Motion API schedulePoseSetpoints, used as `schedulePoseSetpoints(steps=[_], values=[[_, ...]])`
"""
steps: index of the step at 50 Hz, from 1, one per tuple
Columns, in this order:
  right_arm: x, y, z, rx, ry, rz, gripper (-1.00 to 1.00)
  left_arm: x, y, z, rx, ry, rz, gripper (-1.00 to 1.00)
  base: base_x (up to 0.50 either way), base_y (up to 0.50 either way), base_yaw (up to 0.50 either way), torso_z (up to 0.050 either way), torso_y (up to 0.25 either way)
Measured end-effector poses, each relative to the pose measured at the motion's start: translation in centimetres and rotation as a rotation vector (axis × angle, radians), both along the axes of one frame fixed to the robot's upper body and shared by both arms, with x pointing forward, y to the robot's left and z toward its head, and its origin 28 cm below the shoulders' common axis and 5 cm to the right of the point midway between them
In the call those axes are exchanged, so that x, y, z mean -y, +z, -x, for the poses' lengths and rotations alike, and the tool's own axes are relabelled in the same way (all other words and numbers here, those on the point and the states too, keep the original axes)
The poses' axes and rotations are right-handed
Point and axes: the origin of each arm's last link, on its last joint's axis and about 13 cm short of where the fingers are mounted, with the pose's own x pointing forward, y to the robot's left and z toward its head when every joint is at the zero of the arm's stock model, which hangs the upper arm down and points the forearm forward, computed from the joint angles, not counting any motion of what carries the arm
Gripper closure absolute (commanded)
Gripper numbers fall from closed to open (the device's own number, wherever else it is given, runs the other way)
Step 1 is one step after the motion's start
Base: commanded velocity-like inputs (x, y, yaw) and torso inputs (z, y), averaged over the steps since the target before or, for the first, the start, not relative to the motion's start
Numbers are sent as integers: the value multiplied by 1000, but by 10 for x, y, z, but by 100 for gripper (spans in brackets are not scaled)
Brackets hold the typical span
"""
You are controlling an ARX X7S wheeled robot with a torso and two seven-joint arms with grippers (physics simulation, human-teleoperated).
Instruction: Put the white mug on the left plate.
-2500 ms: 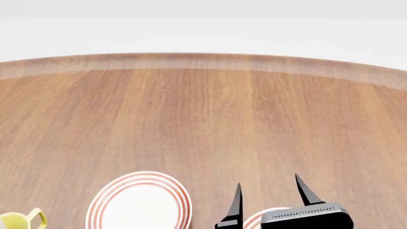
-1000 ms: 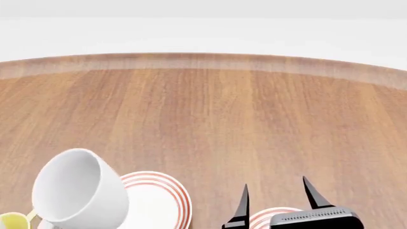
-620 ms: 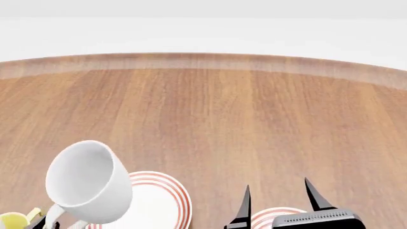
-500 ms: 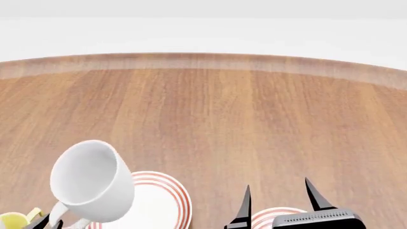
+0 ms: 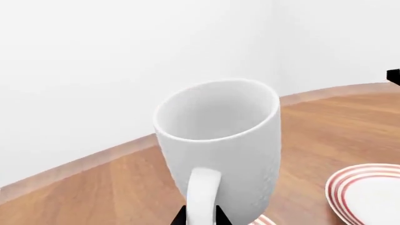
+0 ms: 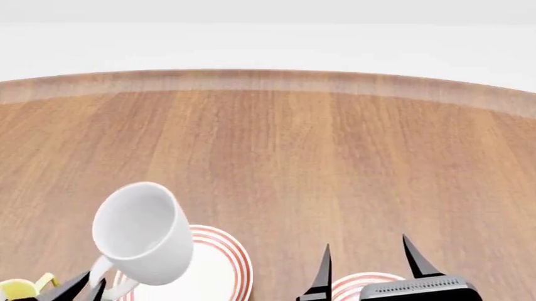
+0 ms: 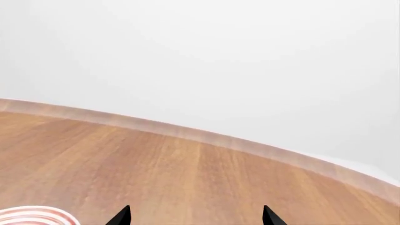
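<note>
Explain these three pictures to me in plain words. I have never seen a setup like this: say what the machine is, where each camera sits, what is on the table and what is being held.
This is a simulated two-armed robot at a wooden table. One picture comes from its head, looking down; the other two come from cameras near each gripper. The left gripper holds the white mug by its handle, tilted, above the left plate, a white plate with red rings. The left wrist picture shows that mug close up. The right gripper is open and empty over a second ringed plate. A yellow-handled mug peeks in at the head view's lower left corner.

Head view high over table (image 6: 277, 157), both wrist views low, forward-facing, sharing its far edge
</note>
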Motion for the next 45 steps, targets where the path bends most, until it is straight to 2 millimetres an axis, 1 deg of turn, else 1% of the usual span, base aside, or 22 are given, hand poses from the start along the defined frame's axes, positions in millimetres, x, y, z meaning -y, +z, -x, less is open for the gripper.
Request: schedulePoseSetpoints(steps=[21,31,45], values=[[1,0,0,0,-3,-2,-100,6,-24,-21,-81,54,-7,100,0,0,0,1,0],[1,-1,0,0,-2,-2,-100,9,-30,-28,-105,83,-9,100,0,0,0,0,1],[1,-2,0,0,-3,-4,-100,14,-36,-32,-121,107,-2,100,0,0,0,0,0]])
